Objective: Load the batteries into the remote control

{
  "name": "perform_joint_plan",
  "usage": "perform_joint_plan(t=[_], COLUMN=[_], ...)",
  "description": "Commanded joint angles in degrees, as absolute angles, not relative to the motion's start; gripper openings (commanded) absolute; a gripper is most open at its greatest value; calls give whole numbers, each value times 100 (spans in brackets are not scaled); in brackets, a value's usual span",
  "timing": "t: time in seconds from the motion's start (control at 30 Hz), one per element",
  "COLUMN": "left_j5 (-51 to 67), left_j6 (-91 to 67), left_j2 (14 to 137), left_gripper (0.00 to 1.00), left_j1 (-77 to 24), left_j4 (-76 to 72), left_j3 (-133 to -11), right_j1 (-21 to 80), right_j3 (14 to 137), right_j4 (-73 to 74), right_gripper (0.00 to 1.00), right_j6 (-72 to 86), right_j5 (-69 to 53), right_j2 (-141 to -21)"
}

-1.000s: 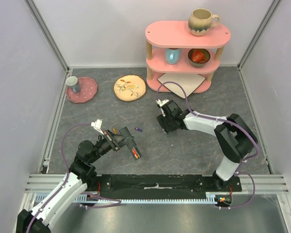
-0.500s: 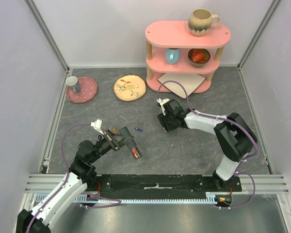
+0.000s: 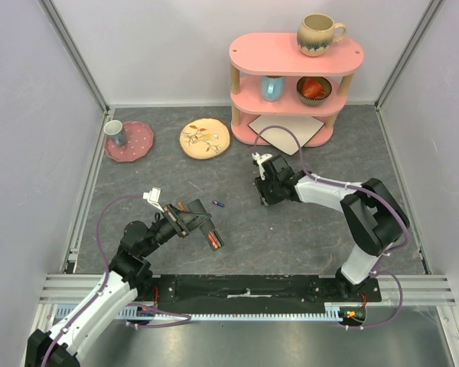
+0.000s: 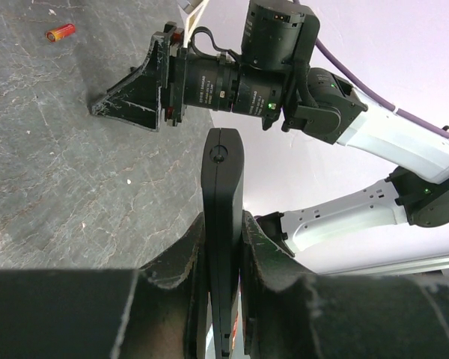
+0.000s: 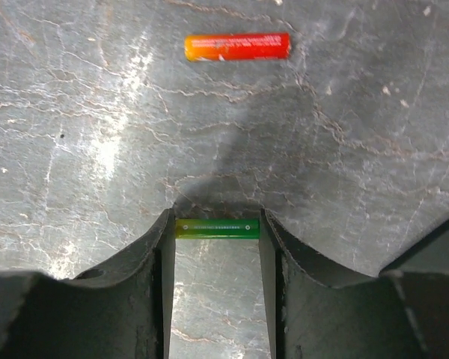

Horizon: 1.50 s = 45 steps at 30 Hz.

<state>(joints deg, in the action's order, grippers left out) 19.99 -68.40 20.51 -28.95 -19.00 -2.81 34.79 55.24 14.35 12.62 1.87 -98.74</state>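
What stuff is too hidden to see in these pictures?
1. Remote: the left wrist view shows only its thin edge, so no battery bay. The left hand hides its middle.
2. Green battery: in the top view, the right hand covers it.

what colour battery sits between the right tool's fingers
The battery is green; right wrist view.

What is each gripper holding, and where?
Left gripper: the remote control, jaws on its broad faces. Right gripper: the green battery, by its two ends.
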Motion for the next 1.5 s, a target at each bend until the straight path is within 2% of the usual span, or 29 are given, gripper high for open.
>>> perform_joint_plan(t=[0.0,0.13,0.27,0.37,0.5,0.67,0.77,0.87,1.0,1.1,1.27,1.47], left_j5=[1978,1934,1960,1942,1977,1951,1960,1986,2004,2013,2039,2048], left_j6=[-6653,-6680,-6697,-6741,-6759,-6741,-6715,-6706,-6715,-6724,-6724,-6750], left_j2=[2013,2039,2092,2144,2188,2188,2180,2145,2109,2066,2013,1890], left_gripper=[2,2,2,2,2,2,2,2,2,2,2,2], left_j1=[-2856,-2865,-2856,-2856,-2865,-2865,-2865,-2865,-2865,-2865,-2865,-2857], left_j4=[-2109,-2171,-2250,-2311,-2355,-2382,-2373,-2356,-2312,-2303,-2268,-2180], left_j3=[-141,-132,-141,-141,-158,-193,-220,-229,-229,-237,-237,-220], right_j1=[3393,3392,3393,3428,3507,3647,3682,3709,3753,3762,3770,3779], right_j3=[5247,4923,4492,4429,4728,5360,5423,5537,5616,5607,5616,5870], right_j4=[1425,1073,791,817,1614,2600,2707,2873,2927,2944,2962,3032], right_gripper=[37,29,29,24,17,15,15,21,42,53,63,69], right_j6=[1809,3781,5504,6404,7002,7207,7251,7269,7172,7093,6988,6374], right_j5=[53,571,896,1299,1994,2522,2566,2575,2435,2295,2136,2048], right_j2=[-9572,-8853,-8482,-8420,-8656,-9210,-9360,-9492,-9641,-9694,-9660,-9492])
